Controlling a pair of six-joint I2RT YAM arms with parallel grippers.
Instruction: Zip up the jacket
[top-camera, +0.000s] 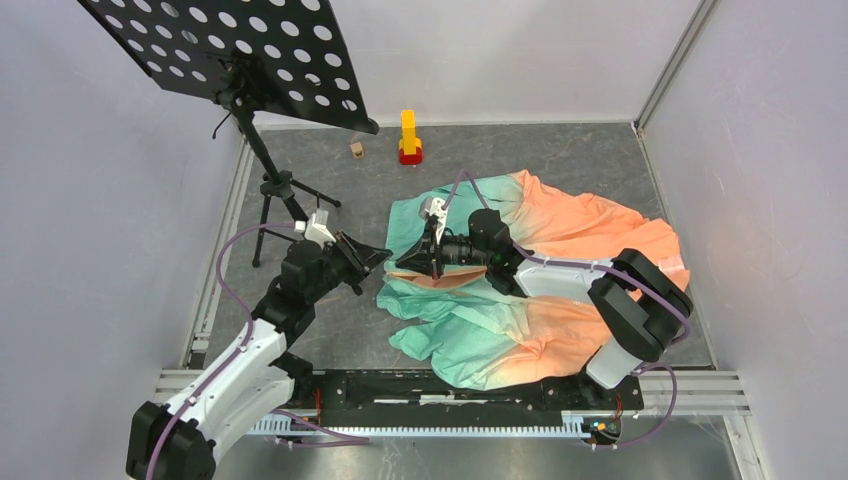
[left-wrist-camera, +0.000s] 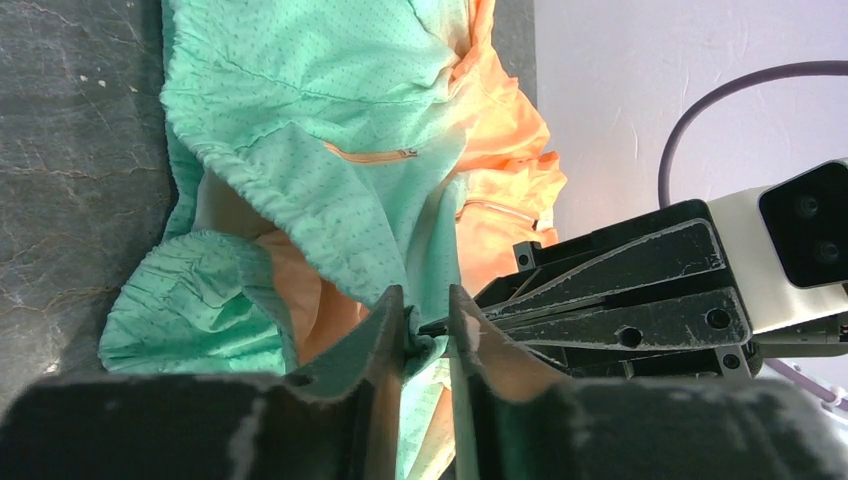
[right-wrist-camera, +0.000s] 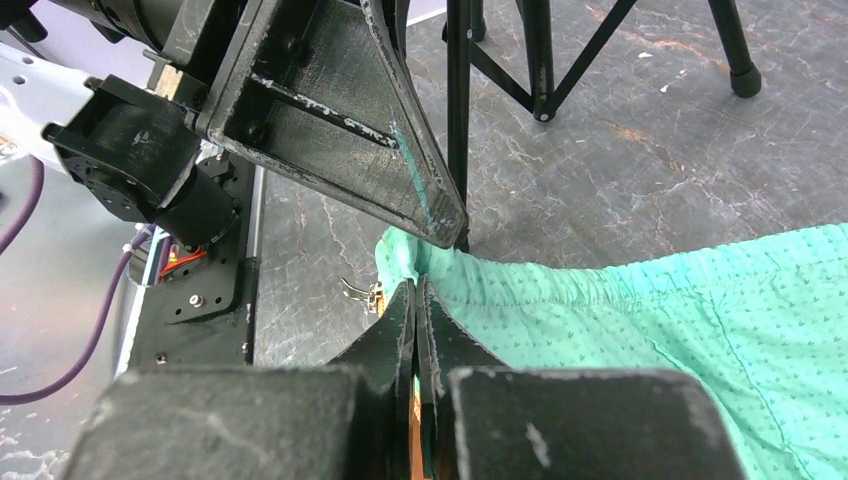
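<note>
The jacket (top-camera: 590, 222) is made of thin, matt cloth, finely dotted and puckered at the hem. The table (top-camera: 560, 155) is surfaced in dark grey, stone-veined sheet, matt and scuffed. The left gripper (left-wrist-camera: 425, 300) and right gripper (right-wrist-camera: 415, 290) are fingered in black matt plastic, scratched pale at the edges. The far-left stand (top-camera: 232, 75) is of black perforated metal. The arms (top-camera: 245, 365) are shelled in smooth, faintly glossy white plastic. A wooden-looking block (top-camera: 356, 149) is seen beside a glossy yellow plastic post (top-camera: 408, 128).
</note>
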